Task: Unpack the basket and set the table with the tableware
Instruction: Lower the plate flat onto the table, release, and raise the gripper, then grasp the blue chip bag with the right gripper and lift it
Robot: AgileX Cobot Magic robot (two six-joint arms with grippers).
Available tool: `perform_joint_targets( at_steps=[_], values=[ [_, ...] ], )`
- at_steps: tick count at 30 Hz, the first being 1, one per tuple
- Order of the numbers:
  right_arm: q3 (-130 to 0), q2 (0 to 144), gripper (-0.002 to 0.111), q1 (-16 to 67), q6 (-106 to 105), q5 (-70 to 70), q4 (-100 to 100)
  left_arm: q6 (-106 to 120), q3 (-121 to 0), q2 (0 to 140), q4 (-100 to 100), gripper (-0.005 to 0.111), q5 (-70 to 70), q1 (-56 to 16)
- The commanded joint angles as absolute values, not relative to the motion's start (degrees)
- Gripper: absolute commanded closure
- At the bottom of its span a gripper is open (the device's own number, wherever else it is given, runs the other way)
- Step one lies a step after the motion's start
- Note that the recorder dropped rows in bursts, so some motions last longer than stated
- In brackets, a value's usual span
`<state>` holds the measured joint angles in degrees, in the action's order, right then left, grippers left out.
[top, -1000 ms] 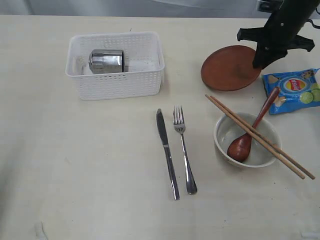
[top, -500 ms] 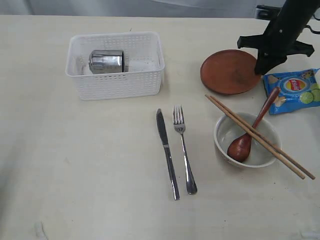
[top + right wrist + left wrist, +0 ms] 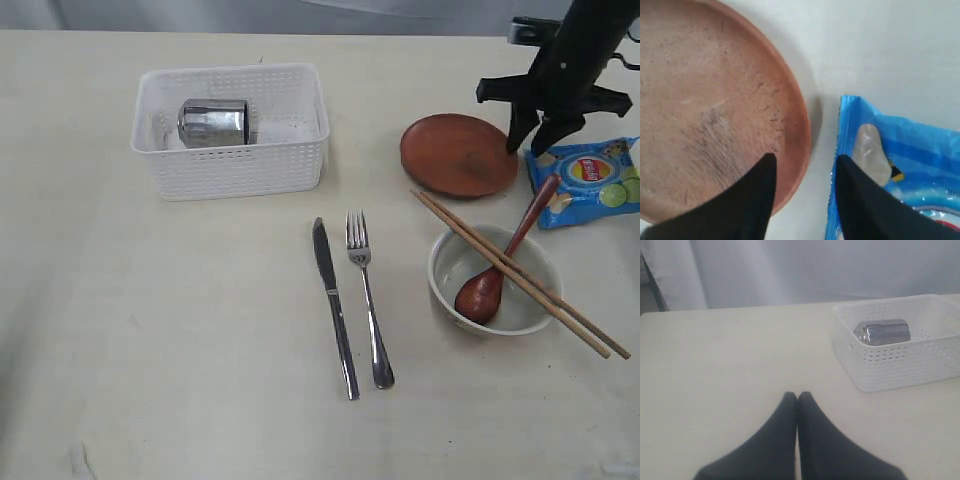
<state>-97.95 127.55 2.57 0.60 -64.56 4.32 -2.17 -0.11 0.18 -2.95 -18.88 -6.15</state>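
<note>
blue chip bag [image 3: 588, 182] lying flat
you're seeing it sitting at the right edge of the exterior view, printed side facing up, lime slices showing.

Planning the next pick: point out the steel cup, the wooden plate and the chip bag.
steel cup [image 3: 213, 122], exterior view, its side.
wooden plate [image 3: 458, 153], exterior view, its centre.
chip bag [image 3: 590, 185], exterior view, its front.

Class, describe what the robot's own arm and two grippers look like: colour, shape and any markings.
Both grippers are matte black. The left gripper has two broad fingers that taper to narrow tips. The right gripper has two short pointed fingers under a wide black crossbar, carried on a black arm. No markings show.
</note>
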Motion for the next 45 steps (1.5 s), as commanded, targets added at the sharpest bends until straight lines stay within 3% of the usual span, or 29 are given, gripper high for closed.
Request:
perform_joint_targets(
  at_steps=[1, 8, 13, 21, 27, 34, 38, 45],
  values=[
    [-97.9, 126.1, 0.060, 2.5, 0.8, -63.3, 3.5, -2.1, 0.0, 0.0, -2.8, 0.107, -18.3, -6.6],
    [-99.2, 121.0, 0.060, 0.8, 0.8, -64.8, 3.4, -2.1, 0.0, 0.0, -2.8, 0.107, -18.3, -6.6],
    [-99.1, 116.9, 0.060, -5.7, 1.6, -69.3, 3.4, -2.1, 0.0, 0.0, -2.8, 0.107, -18.3, -6.6],
    [-86.4, 110.5, 0.060, -16.7, 1.5, -64.5, 5.9, -2.1, 0.0, 0.0, -2.8, 0.107, -18.3, -6.6],
    [-78.7, 110.3, 0.037, -17.6, -0.3, -58.8, 6.4, -2.1, 0.0, 0.0, -2.8, 0.107, -18.3, -6.6],
    [-77.2, 111.2, 0.036, -16.9, -3.3, -53.2, 9.8, -2.1, 0.0, 0.0, -2.8, 0.107, -18.3, -6.6],
    [-77.2, 114.1, 0.045, -16.9, -4.0, -53.6, 9.8, -2.1, 0.0, 0.0, -2.8, 0.107, -18.3, -6.6],
    [-77.2, 115.6, 0.084, -16.9, -6.3, -51.5, 9.4, -2.1, 0.0, 0.0, -2.8, 0.107, -18.3, -6.6]
  ],
)
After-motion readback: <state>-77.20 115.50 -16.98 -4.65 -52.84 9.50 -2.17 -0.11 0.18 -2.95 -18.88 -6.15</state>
